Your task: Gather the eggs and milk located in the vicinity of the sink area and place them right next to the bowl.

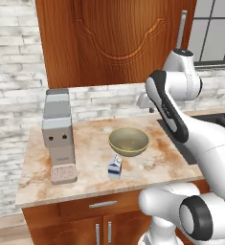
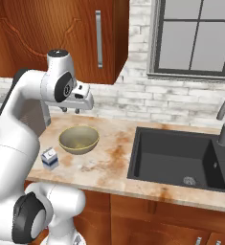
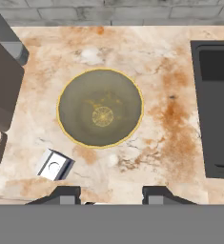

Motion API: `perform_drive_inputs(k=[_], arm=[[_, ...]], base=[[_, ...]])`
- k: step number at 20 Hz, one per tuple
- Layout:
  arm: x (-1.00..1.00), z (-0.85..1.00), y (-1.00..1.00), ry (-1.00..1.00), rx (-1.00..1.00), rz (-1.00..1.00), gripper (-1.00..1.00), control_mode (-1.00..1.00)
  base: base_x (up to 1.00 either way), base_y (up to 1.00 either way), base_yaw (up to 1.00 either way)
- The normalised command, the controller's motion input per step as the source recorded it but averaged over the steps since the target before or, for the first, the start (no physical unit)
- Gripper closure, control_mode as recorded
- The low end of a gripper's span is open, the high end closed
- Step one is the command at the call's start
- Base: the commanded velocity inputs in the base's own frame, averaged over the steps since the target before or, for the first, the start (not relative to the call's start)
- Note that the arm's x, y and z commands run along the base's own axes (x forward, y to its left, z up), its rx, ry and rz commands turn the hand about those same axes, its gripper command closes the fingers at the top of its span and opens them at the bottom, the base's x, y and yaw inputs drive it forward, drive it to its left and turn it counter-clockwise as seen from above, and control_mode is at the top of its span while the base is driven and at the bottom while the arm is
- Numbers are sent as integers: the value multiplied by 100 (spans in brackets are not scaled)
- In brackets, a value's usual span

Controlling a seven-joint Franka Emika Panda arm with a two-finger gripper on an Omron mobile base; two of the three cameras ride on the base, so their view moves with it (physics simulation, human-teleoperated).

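Coffee machine (image 1: 59, 136) flanks bowl (image 1: 128, 141); milk (image 1: 115, 167) beside it.

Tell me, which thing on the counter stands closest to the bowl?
The small white-and-blue milk carton, just beside the olive-tan round bowl; the tall grey coffee machine stands farther off.

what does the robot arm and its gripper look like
The arm is made of glossy white rounded segments with dark grey to black joint bands and caps. The gripper has a white block-shaped hand with two small dark fingers. No cables show.
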Motion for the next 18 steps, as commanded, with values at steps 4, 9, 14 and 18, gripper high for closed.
perform_drive_inputs(k=[4,9,14,18], arm=[[0,0,0,0,0,0,-100,100],[0,0,0,0,0,0,-100,100],[0,0,0,0,0,0,-100,100],[0,0,0,0,0,0,-100,100]], base=[[0,0,0],[-8,-1,0],[-12,-37,0],[-14,-66,0]])
